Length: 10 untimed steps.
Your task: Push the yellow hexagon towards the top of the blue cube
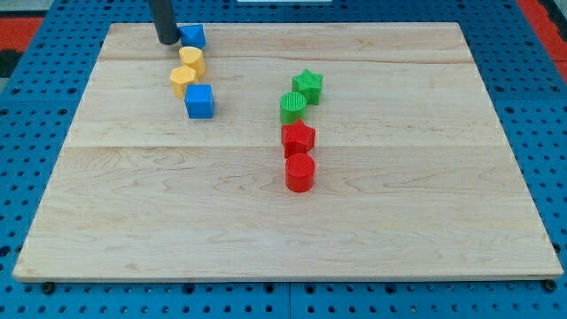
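Eight blocks sit on the wooden board (372,221). There is no claw here, only a rod; my tip (166,41) rests near the view's top, touching the left side of a small blue block (193,35). Just below stand two yellow pieces: one (191,60) above, and the yellow hexagon (182,81), as I judge it, touching the blue cube (199,101) at its upper left. To do this well, the tip should probably come round to the hexagon's left and nudge it gently rightward, avoiding the yellow neighbour. The green and red blocks lie close together.
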Each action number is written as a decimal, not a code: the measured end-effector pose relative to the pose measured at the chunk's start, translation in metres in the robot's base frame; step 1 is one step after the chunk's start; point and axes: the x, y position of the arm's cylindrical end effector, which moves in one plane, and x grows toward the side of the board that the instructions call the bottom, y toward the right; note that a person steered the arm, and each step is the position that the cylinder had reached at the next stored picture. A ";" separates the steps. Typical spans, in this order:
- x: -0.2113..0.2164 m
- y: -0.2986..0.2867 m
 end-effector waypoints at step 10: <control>0.090 0.010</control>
